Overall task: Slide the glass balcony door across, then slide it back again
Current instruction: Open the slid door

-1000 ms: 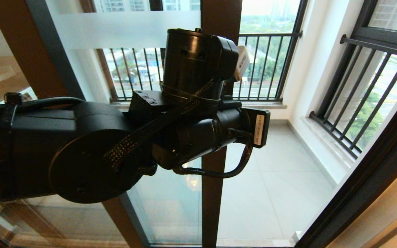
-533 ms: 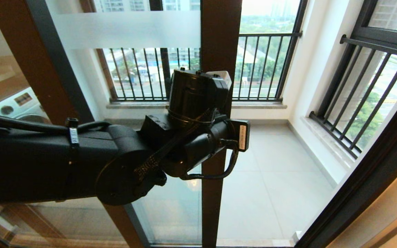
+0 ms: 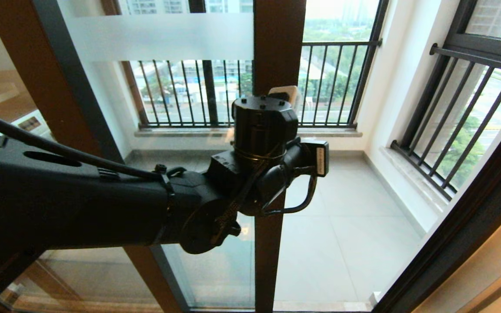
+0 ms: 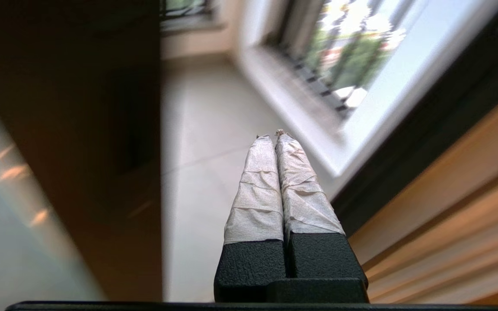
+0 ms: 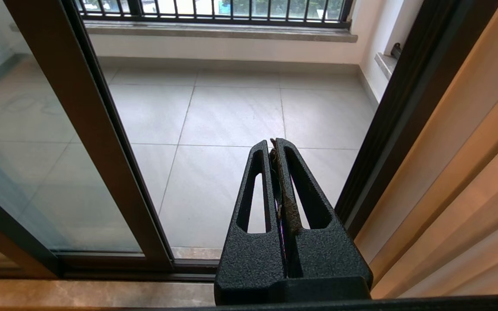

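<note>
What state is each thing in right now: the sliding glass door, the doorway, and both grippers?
glass balcony door: slid partly across, leading stile mid-doorway.
doorway gap: open, balcony floor visible.
left gripper: shut, empty, raised beside the door stile.
right gripper: shut, empty, parked low facing the opening.

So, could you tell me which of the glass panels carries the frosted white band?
The glass balcony door with the brown stile the left gripper is beside; its frosted band runs across the top. The overlapping panel shows one too.
</note>
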